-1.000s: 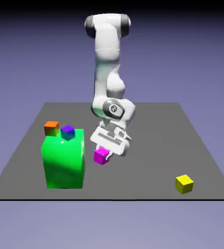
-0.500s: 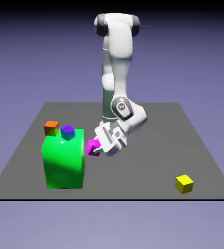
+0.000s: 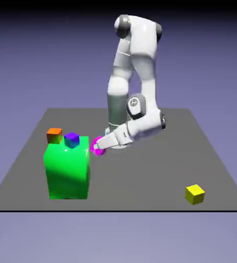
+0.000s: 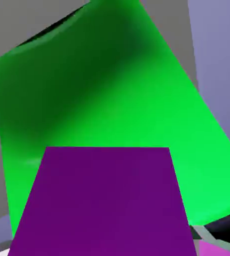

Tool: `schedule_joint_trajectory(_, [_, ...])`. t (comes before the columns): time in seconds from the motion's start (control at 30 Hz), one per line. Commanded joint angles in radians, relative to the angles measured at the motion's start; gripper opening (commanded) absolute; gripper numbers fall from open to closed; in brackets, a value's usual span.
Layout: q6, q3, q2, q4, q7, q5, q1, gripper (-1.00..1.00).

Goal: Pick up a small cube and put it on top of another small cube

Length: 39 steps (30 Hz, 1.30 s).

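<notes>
From my exterior view, the white arm (image 3: 141,77) is the largest thing, bending down to a hand turned toward the exterior view's left. The big green block (image 3: 68,172) comes next; it stands near the table's front edge, and in my hand view its green face fills much of the picture. Bare table (image 3: 146,177) lies between it and the yellow cube (image 3: 195,194), which sits near the front edge at the exterior view's right. My gripper (image 3: 95,147) is closed on the magenta cube (image 3: 98,146), which shows just beside the green block's upper right edge, so I see little room on that side. The orange cube (image 3: 54,135) appears at the block's upper left edge; I can't tell what it rests on. The purple-topped cube (image 3: 72,139) shows at the block's top edge.
</notes>
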Motion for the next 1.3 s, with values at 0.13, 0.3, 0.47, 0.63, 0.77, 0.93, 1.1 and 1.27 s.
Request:
schedule_joint_trajectory(0.13, [-0.014,0.095,-0.027,0.109,-0.028,0.07,-0.181,-1.0])
schedule_joint_trajectory(0.3, [-0.026,0.192,-0.071,0.193,-0.077,0.116,-0.362,-1.0])
schedule_joint_trajectory(0.47, [-0.045,0.297,-0.127,0.254,-0.146,0.151,-0.544,-1.0])
schedule_joint_trajectory(0.63, [-0.092,0.437,-0.235,0.216,-0.294,0.139,-0.725,-1.0])
schedule_joint_trajectory(0.77, [-0.128,0.553,-0.343,0.154,-0.438,0.097,-0.87,-1.0])
schedule_joint_trajectory(0.93, [-0.173,0.699,-0.483,0.067,-0.627,0.035,-1.051,-1.0])
schedule_joint_trajectory(1.1, [-0.11,0.72,-0.513,0.068,-0.662,-0.012,-1.156,-1.0])
schedule_joint_trajectory(1.27, [0.023,0.668,-0.469,-0.01,-0.639,-0.051,-1.184,1.0])
